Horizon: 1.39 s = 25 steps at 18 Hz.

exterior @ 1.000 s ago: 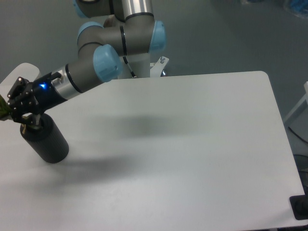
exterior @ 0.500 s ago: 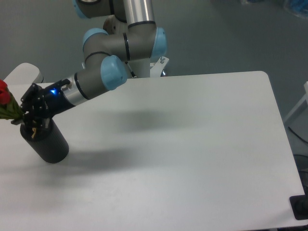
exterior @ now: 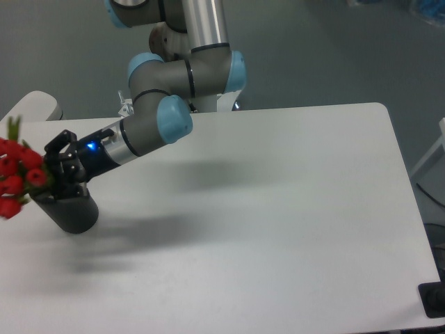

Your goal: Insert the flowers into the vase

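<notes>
Grey floor runs behind a white table with rounded corners, and the arm reaches down across its left end. At that far left edge stands the vase, a matte black cylinder, upright on the tabletop. The gripper sits right over the vase's mouth, a small blue light glowing on its wrist. Its fingers look clamped on the stems of the flowers, whose red buds fan out to the left, tilted away from the vase and hanging past the table's edge. Stem ends are hidden behind the gripper.
</notes>
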Available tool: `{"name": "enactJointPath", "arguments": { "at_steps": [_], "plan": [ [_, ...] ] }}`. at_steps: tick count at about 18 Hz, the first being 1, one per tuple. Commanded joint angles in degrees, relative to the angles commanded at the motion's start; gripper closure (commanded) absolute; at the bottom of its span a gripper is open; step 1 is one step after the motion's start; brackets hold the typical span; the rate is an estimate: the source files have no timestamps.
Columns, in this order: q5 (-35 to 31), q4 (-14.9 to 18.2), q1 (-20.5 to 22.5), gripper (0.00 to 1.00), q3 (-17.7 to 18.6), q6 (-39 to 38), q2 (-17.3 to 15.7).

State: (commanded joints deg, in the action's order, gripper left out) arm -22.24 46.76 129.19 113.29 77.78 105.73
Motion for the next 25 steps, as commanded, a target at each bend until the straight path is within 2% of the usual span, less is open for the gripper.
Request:
{"name": "enactJointPath", "arguments": {
  "at_steps": [2, 6, 12, 17, 20, 22, 25],
  "plan": [
    [0.1, 0.0, 0.7, 0.26, 0.0, -0.1, -0.1],
    [0.1, 0.1, 1.8, 0.0, 0.6, -0.6, -1.1],
    [1.1, 0.4, 6.4, 0.0, 5.0, -1.0, -7.2],
    [1.0, 0.5, 9.4, 0.0, 5.4, -1.1, -10.3],
    [0.7, 0.5, 11.5, 0.0, 4.7, -1.3, -10.2],
    [0.6, 0.5, 12.6, 0.0, 2.7, -1.5, -9.8],
    [-0.4, 0.5, 13.3, 0.0, -1.2, -1.5, -6.8]
  ]
}}
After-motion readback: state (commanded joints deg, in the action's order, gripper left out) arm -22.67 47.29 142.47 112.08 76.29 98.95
